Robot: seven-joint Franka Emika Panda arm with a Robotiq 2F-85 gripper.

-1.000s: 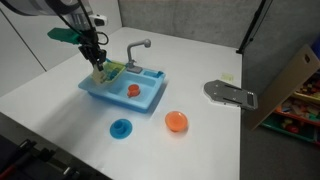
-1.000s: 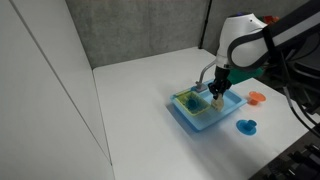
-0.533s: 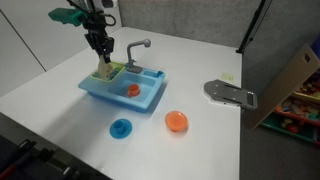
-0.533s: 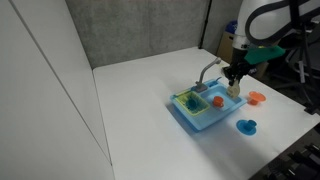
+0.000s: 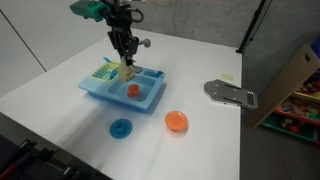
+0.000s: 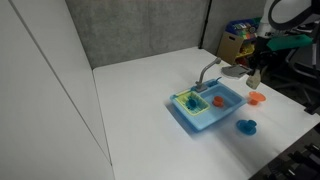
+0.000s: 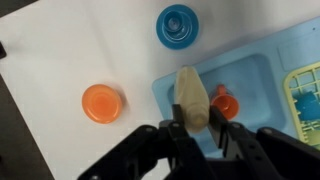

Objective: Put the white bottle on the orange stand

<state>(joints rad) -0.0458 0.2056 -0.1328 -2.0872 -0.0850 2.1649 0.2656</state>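
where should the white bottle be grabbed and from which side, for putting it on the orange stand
By its top end, from straight above, as the gripper has it now. The white bottle is slim and hangs upright below the fingers, so they close across its narrow body, leaving the base free to set on the orange stand.

Lab, grey partition panels (image 6: 140,30), cardboard box (image 5: 296,75)

White bottle (image 7: 192,97), tapered, cream-tinted, held clear of the table, hanging lengthwise downward, orange stand (image 5: 176,121), round, flat on the table toward its near edge, apart from the bottle
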